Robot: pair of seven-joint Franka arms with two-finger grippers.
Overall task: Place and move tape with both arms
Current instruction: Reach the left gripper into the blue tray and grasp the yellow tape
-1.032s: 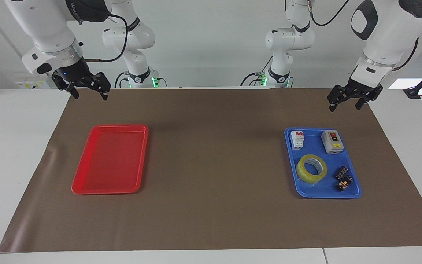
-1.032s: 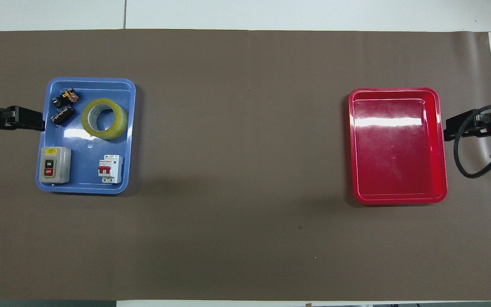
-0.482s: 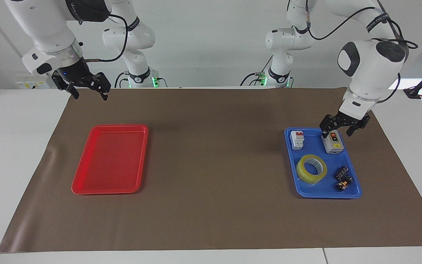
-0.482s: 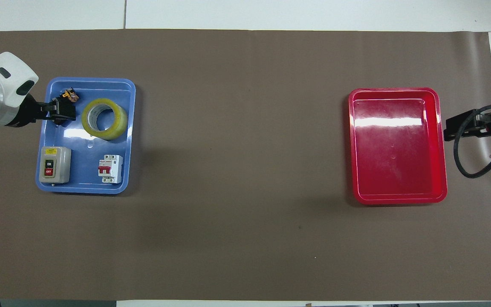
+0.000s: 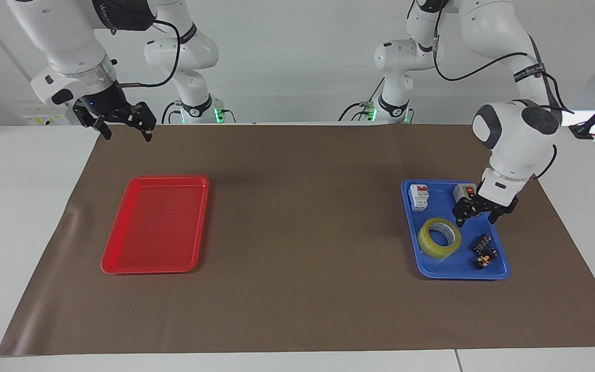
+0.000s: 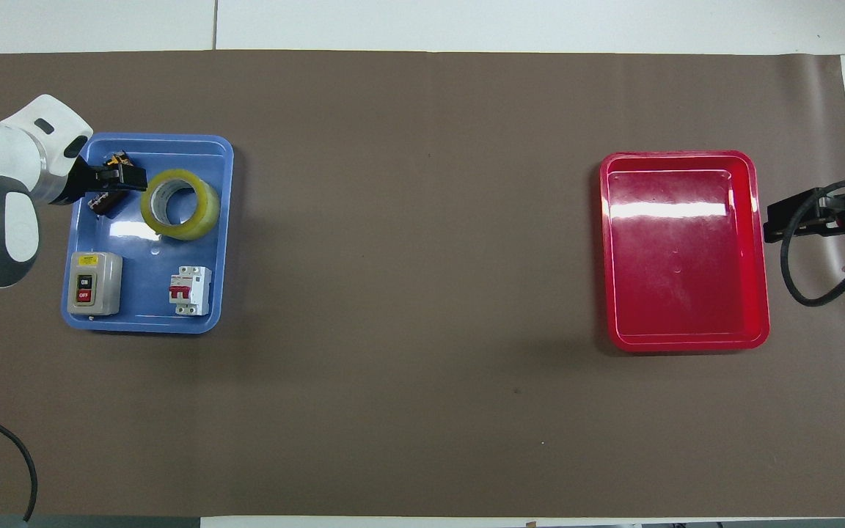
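Observation:
The tape [image 5: 439, 238] is a yellow roll that lies flat in the blue tray [image 5: 501, 271] at the left arm's end of the table. It also shows in the overhead view [image 6: 179, 204]. My left gripper [image 5: 476, 219] is open and empty. It hangs low over the tray, beside the tape and apart from it, and in the overhead view [image 6: 120, 179] it covers the small black parts. My right gripper [image 5: 123, 130] is open and empty, and waits raised over the mat's edge at the right arm's end, also seen in the overhead view [image 6: 796, 220].
The blue tray [image 6: 228, 220] also holds a grey switch box [image 6: 94, 282], a white circuit breaker [image 6: 189, 290] and small black parts [image 5: 485, 250]. An empty red tray [image 6: 686, 249] lies at the right arm's end. A brown mat [image 6: 422, 367] covers the table.
My left gripper has come down and forward from above the mat's edge to low over the tray beside the tape. The right arm and the tape have not moved.

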